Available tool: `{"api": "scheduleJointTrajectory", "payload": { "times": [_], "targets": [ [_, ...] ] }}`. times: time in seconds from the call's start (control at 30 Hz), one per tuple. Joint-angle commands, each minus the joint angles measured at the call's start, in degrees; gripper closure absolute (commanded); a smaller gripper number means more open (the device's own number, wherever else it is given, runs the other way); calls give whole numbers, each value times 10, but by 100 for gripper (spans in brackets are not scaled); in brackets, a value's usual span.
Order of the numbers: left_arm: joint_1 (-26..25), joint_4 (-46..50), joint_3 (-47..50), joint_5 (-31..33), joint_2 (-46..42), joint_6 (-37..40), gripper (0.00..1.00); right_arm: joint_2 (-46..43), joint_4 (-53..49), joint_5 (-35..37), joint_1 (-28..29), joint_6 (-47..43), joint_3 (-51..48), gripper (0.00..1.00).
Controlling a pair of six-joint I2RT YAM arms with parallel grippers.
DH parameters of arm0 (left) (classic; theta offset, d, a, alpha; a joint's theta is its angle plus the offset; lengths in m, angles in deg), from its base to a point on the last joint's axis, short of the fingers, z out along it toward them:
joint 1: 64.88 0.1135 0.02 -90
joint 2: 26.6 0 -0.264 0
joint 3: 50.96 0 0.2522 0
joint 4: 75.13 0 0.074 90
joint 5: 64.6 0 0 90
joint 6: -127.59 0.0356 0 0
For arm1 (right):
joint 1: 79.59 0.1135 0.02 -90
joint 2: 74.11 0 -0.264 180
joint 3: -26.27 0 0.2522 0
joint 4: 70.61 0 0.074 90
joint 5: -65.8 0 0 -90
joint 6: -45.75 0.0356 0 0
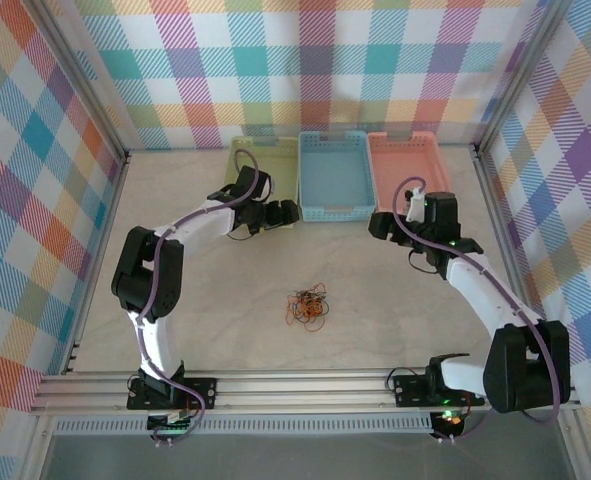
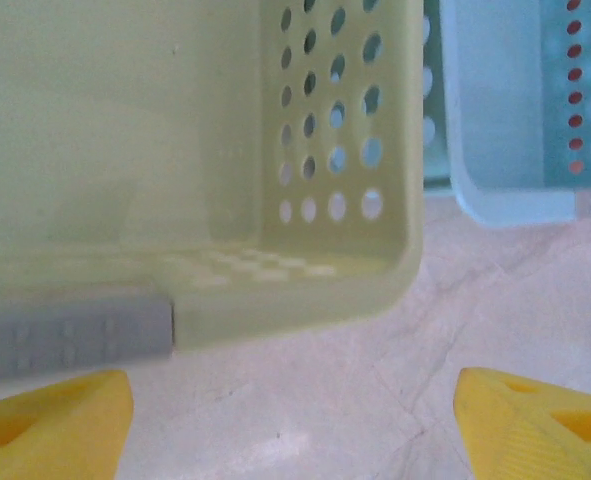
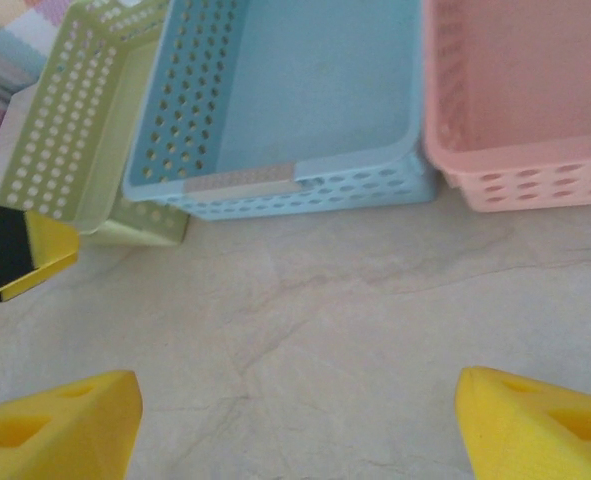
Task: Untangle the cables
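1. Green-tinted perforated plastic basket point(image 1: 265, 150) at the left end of a row of three along the far edge of the beige marbled worktop point(image 1: 225, 300); grey tape patch point(image 2: 70, 340) on its near rim in the left wrist view.
2. Left jaws just in front of that basket's near right corner, spread wide and released, gripping nothing; yellow fingertips point(image 2: 55, 420) well apart over bare worktop.
3. Tangled cables point(image 1: 308, 308), thin orange-red and dark cords knotted in one small heap, lying near the middle of the worktop, between the two arms and well apart from both sets of jaws and from the baskets.
4. Light-blue perforated plastic basket point(image 1: 333, 175) in the middle of the row, just beside the green one; grey tape strip point(image 3: 240, 182) on its near rim.
5. Right jaws in front of the meeting of the blue and pink baskets, likewise spread and released, nothing held.
6. Salmon-pink perforated plastic basket point(image 1: 407, 165) at the right end, just beside the blue one.
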Motion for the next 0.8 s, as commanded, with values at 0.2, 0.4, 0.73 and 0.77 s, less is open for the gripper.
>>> {"api": "scheduleJointTrajectory", "payload": {
  "times": [0.2,0.4,0.73,0.77],
  "targets": [
    [-12,19,178,-9,-239,0,14,19,-140,-104,117,-16,27,25],
    [-12,14,271,-37,-330,-13,14,50,-170,-122,192,10,19,31],
    [-12,18,340,-50,-394,-11,16,117,-151,-73,263,19,27,48],
    [-12,15,345,-52,-398,-11,16,118,-153,-66,268,19,30,49]
  ]
}}
